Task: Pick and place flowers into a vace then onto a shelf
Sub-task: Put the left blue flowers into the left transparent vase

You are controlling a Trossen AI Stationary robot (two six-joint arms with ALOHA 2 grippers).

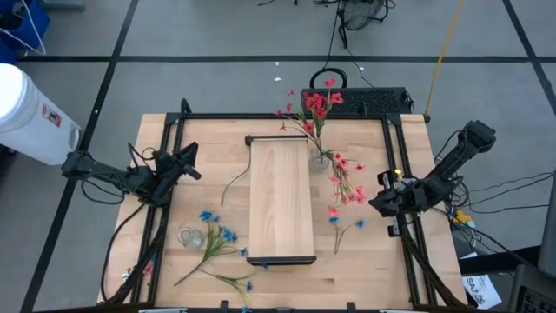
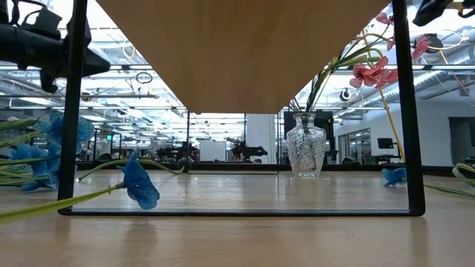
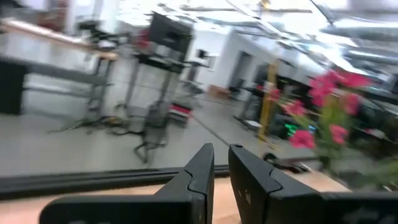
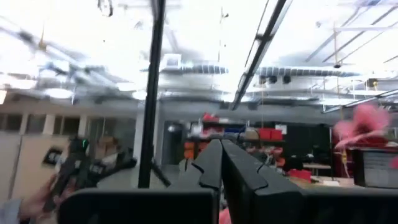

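shelf: the pale wood shelf (image 1: 281, 200) sits lengthwise in the middle of the table (image 1: 365, 261), nothing on top of it.
vase: a clear glass vase (image 2: 306, 147) stands upright just off the shelf's far right corner, with pink flowers (image 1: 317, 106) already stuck in it.
loose pinks: more pink flowers (image 1: 347, 178) lie flat on the table right of the shelf, close to the vase.
blues: blue flowers (image 1: 219, 239) lie scattered by the shelf's near left corner, next to a small glass jar (image 1: 191, 236).
left gripper (image 1: 186, 162): hovering over the table's left side, jaws nearly together with a thin gap, holding nothing.
right gripper (image 1: 379, 204): up at the right edge, near the loose pinks, jaws pressed together and empty.
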